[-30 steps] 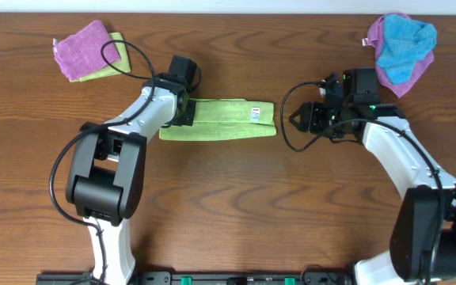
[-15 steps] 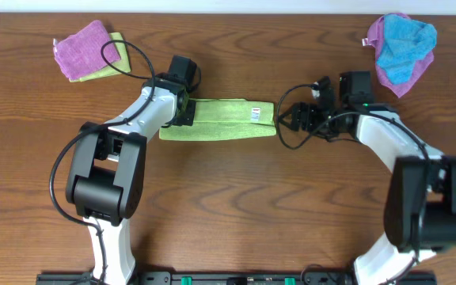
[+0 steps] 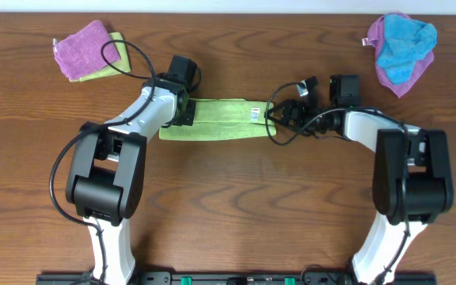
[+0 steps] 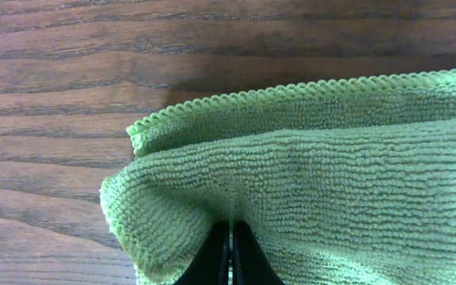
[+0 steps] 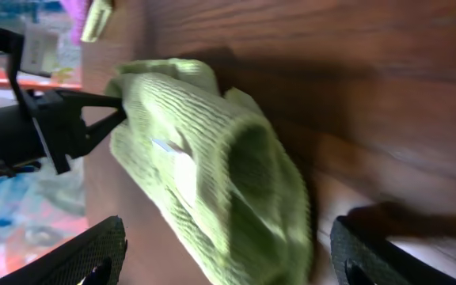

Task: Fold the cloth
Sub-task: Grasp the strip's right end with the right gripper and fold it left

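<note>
The cloth (image 3: 220, 119) lies mid-table as a long narrow strip; left gripper (image 4: 232, 252) pinches its left end tight; right gripper (image 3: 279, 114) gapes wide around the right end; second fold looks on; next it must clamp, lift and carry across.

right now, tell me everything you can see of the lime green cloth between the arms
The cloth is lime-green looped microfibre with a stitched edge, folded into a long strip lying on the table. A small white tag shows near its right end. The left gripper pinches its left end; the right gripper stands open at the other.
</note>
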Controlling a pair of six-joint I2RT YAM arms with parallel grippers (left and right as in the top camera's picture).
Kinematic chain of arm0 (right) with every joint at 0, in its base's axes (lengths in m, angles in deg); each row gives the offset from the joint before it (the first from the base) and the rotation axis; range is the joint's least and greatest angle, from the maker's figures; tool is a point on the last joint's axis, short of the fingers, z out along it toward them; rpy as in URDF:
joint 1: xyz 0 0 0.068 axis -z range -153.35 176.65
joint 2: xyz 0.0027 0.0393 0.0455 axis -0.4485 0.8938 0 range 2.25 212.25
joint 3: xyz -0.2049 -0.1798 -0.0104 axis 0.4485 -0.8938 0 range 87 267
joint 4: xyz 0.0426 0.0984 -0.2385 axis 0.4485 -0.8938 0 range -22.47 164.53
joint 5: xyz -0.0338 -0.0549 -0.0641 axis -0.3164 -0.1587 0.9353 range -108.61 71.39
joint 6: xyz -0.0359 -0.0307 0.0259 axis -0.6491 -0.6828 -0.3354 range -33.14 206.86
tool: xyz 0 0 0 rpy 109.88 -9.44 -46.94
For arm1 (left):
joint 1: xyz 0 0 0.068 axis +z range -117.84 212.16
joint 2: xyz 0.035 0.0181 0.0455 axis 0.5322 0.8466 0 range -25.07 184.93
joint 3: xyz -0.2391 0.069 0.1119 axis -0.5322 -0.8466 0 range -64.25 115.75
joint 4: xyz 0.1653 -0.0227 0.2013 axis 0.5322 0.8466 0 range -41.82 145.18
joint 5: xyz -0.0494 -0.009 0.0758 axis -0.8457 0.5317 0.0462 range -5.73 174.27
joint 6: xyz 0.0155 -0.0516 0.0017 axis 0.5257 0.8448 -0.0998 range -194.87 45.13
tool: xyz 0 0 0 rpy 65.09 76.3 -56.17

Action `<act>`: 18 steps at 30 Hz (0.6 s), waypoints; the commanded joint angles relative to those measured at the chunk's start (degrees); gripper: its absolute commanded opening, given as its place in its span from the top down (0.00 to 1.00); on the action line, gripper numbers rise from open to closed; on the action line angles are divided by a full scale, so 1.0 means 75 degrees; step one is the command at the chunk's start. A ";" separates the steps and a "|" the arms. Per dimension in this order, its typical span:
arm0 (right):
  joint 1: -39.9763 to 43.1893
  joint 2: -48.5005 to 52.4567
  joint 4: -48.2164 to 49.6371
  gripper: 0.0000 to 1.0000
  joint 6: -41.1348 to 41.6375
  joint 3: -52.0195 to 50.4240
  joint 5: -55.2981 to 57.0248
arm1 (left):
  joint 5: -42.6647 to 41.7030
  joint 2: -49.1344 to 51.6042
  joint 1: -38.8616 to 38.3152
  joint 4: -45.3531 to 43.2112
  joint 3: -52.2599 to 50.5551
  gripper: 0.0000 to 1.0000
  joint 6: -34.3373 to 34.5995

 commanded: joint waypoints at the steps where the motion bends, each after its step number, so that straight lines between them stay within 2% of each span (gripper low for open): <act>1: -0.0358 0.0586 0.0050 0.16 0.0431 -0.0050 0.0233 | -0.0064 0.0312 0.0023 0.0012 -0.0067 0.94 -0.0105; 9: -0.0737 0.0731 0.0408 0.23 0.0460 -0.0050 0.0764 | -0.0061 0.0312 0.0023 0.0032 -0.0067 0.94 -0.0105; 14: -0.0729 0.0731 0.0831 0.36 0.0583 -0.0050 0.1148 | -0.0061 0.0312 0.0023 0.0032 -0.0067 0.94 -0.0105; 16: -0.0746 0.0731 0.1090 0.47 0.0749 -0.0050 0.1198 | -0.0064 0.0312 0.0023 0.0032 -0.0067 0.94 -0.0105; 17: -0.0746 0.0731 0.1177 0.57 0.0790 -0.0050 0.1241 | -0.0064 0.0312 0.0023 0.0032 -0.0067 0.94 -0.0105; 18: -0.0746 0.0731 0.1306 0.73 0.0877 -0.0050 0.1247 | -0.0064 0.0312 0.0023 0.0032 -0.0067 0.94 -0.0102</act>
